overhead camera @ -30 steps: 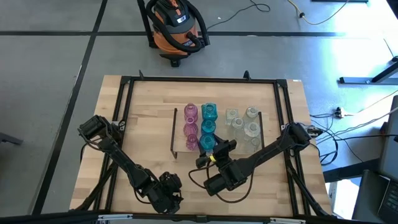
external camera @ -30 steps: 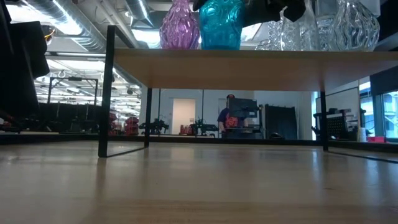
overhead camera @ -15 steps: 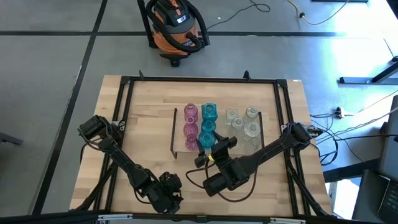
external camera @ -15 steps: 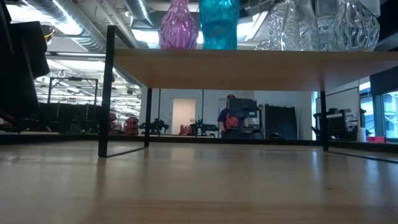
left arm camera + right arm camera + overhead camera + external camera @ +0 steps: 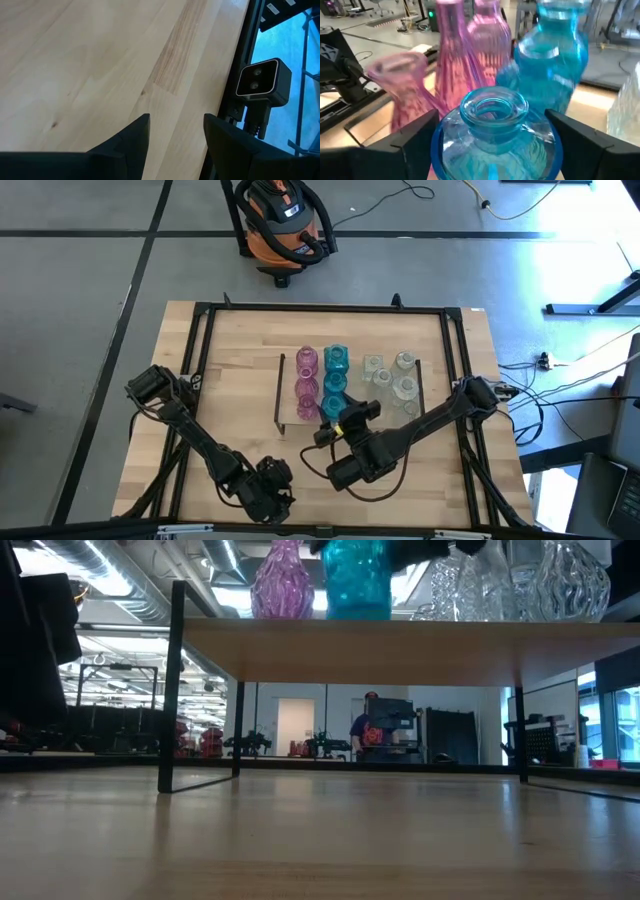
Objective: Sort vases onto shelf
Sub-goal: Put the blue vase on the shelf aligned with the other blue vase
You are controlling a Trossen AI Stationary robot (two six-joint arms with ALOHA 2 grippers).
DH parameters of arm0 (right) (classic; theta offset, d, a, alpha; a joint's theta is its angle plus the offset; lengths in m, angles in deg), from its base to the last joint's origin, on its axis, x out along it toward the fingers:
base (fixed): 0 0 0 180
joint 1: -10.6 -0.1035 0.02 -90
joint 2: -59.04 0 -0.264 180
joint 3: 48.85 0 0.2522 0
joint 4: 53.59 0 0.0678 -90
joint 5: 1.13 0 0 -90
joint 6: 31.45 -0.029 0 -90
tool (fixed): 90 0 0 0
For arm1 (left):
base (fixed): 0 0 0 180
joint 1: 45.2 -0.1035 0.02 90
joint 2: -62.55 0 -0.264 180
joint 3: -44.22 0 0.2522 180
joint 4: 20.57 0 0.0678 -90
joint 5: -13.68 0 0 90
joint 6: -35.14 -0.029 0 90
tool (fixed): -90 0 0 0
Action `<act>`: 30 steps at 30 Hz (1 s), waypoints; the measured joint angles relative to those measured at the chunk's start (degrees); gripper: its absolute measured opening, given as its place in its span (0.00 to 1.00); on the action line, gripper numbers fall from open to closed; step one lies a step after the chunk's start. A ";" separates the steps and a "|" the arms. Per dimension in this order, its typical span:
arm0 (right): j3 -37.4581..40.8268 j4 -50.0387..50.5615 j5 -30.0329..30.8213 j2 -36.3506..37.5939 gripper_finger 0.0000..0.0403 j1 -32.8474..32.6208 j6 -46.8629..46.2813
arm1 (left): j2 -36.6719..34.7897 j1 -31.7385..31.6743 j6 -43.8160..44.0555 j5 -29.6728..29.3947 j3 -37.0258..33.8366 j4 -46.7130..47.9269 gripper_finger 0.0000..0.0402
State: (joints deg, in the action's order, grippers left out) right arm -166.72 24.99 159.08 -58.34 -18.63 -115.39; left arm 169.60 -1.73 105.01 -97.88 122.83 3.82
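The low wooden shelf (image 5: pixel 288 385) stands mid-table and carries three pink vases (image 5: pixel 307 385), three teal vases (image 5: pixel 336 370) and several clear ones (image 5: pixel 393 380), all upright on their bases. My right gripper (image 5: pixel 342 418) reaches in from the near right. Its wide-open fingers stand on either side of the nearest teal vase (image 5: pixel 495 135), which stands at the shelf's near edge (image 5: pixel 357 585). My left gripper (image 5: pixel 175 132) waits open above bare wood near the table's front edge (image 5: pixel 272 480), with nothing between its fingers. My right gripper has one finger (image 5: pixel 410 145) on each side of the nearest teal vase's bulb (image 5: pixel 445 150), coming nearly level from the near side. Whether the fingers touch the glass, I cannot tell. The vase stands upright on the shelf.
A pink vase (image 5: pixel 400 95) stands close beside the teal one, with others (image 5: pixel 455 50) behind. Bare tabletop (image 5: pixel 235 380) lies left of the shelf. The table's black frame (image 5: pixel 200 340) runs along its edges. A small camera (image 5: pixel 260 85) sits at the front edge. A vacuum cleaner (image 5: pixel 285 225) stands on the floor beyond.
My right gripper has wavered slightly up and down around the nearest teal vase, its jaws staying equally wide. The vase remains upright on the shelf.
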 joint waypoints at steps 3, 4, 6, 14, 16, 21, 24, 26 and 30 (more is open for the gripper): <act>1.87 -0.31 -0.83 0.00 0.79 0.00 -3.13 | 0.00 0.06 0.06 0.00 0.01 -0.08 0.45; 2.41 -0.42 -0.74 0.00 0.79 -0.02 -3.43 | 0.00 0.10 0.04 0.02 -0.01 -0.10 0.45; 3.28 -0.38 -0.36 0.12 0.79 -0.02 -4.14 | 0.00 0.08 0.04 0.01 0.00 -0.28 0.45; 3.51 -0.35 -0.35 0.13 0.79 0.00 -4.22 | 0.00 0.06 0.04 0.00 0.00 -0.43 0.45; 3.52 -0.35 -0.43 0.13 0.79 0.00 -4.24 | 0.00 0.06 0.04 0.00 0.00 -0.43 0.45; 3.77 -0.74 -3.08 0.00 0.87 0.04 -4.29 | 0.00 0.06 0.02 0.02 0.00 -0.43 0.45; 3.77 -0.97 -4.50 -0.10 0.92 0.02 -4.30 | 0.00 0.07 0.03 0.00 0.01 -0.43 0.45; 3.73 -1.18 -4.96 -0.02 0.94 0.02 -4.30 | 0.00 0.06 0.02 0.00 -0.02 -0.45 0.45; 3.62 -1.53 -4.85 0.01 0.95 -0.40 -4.30 | 0.00 0.08 0.02 -0.20 -0.02 -0.47 0.45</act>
State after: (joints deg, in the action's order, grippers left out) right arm -163.10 23.46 154.23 -58.33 -19.03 -119.70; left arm 169.60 -1.65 105.03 -98.08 122.82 3.34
